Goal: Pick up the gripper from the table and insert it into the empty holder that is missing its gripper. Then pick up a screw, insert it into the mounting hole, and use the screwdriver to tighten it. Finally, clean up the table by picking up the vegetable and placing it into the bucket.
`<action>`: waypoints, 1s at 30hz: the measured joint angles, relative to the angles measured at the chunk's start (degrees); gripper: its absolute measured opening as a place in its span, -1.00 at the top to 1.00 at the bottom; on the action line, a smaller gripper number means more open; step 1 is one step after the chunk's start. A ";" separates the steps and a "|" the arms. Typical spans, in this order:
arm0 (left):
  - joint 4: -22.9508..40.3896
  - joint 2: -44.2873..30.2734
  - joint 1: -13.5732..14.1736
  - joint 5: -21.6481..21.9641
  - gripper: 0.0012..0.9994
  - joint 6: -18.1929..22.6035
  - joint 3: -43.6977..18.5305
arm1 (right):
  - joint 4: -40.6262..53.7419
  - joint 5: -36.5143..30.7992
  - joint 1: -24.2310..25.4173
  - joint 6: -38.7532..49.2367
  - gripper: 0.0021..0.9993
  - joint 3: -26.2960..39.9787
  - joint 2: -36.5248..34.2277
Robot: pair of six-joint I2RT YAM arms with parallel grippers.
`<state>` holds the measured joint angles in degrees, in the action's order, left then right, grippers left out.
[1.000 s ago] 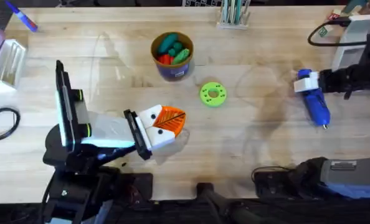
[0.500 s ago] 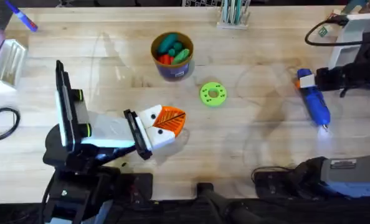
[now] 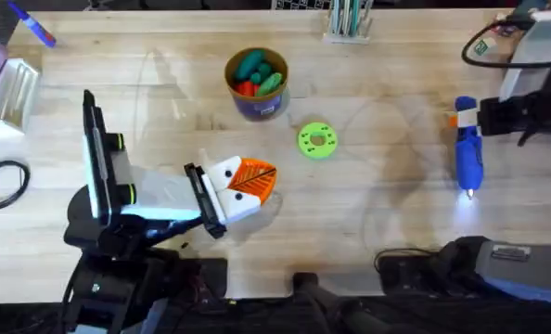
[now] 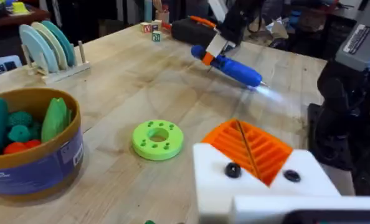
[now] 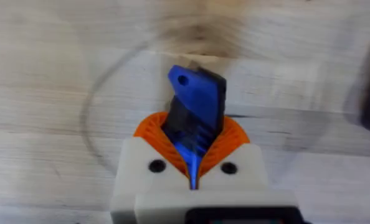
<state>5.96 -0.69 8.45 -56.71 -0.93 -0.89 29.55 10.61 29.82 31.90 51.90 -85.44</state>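
1. The light wooden table (image 3: 368, 232) spreads wide in the overhead view.
2. Left gripper (image 3: 257, 188) sits low by the front edge, white blocks with orange ribbed pads pressed together, holding nothing.
3. Right gripper (image 5: 194, 163) is clenched on the blue pen-shaped screwdriver (image 3: 467, 158); the overhead view shows its lit bit tip.
4. The blue-walled bucket (image 4: 32, 165) shows its toy vegetables close up in the left wrist view, beside the bright green disc (image 4: 157, 138).

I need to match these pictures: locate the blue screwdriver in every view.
Overhead: screwdriver at the right, bit pointing toward the arms' bases, held by the right gripper.
Left wrist: screwdriver in the distance, past the green disc.
Right wrist: its blue end clamped between the fingers.
Shared landmark: green disc.
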 joint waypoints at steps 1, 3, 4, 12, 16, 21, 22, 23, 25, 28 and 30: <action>0.01 0.00 0.00 -0.01 0.98 0.00 0.00 | 0.15 -0.02 -0.14 -0.42 0.96 0.00 1.77; 0.02 0.00 0.00 0.00 0.98 0.00 0.00 | 0.21 -0.04 -0.76 -1.04 0.96 0.00 5.50; 0.00 0.01 0.00 0.00 0.98 0.00 0.00 | 0.28 -0.03 -1.35 -1.39 0.96 0.00 7.78; 0.01 0.00 0.00 -0.01 0.98 0.00 0.00 | 1.22 0.20 -9.98 -5.11 0.96 0.00 24.28; 0.02 0.00 0.00 -0.01 0.98 0.00 0.00 | 1.28 0.40 -15.43 -12.11 0.96 -0.06 31.75; 0.00 0.00 0.00 0.00 0.98 0.00 0.00 | -5.23 3.67 -23.57 -20.53 0.96 -3.59 41.98; 0.00 0.00 0.00 0.00 0.98 0.00 0.00 | -8.48 4.59 -25.68 -22.68 0.96 -5.10 44.26; 0.01 0.01 0.00 -0.02 0.98 -0.02 0.00 | -11.47 5.31 -27.67 -24.56 0.96 -6.40 46.10; 0.02 0.00 0.00 0.00 0.98 0.00 0.00 | -19.46 6.40 -32.14 -28.93 0.96 -9.32 49.57; 0.01 0.00 0.00 0.00 0.98 -0.01 0.00 | -31.52 7.42 -39.08 -34.86 0.96 -12.70 52.67; 0.02 0.00 0.00 -0.02 0.98 0.00 0.00 | -38.26 7.91 -44.13 -38.04 0.96 -14.21 53.14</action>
<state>5.97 -0.69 8.45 -56.73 -0.93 -0.89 -8.71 18.52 -14.31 -6.14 37.69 -32.29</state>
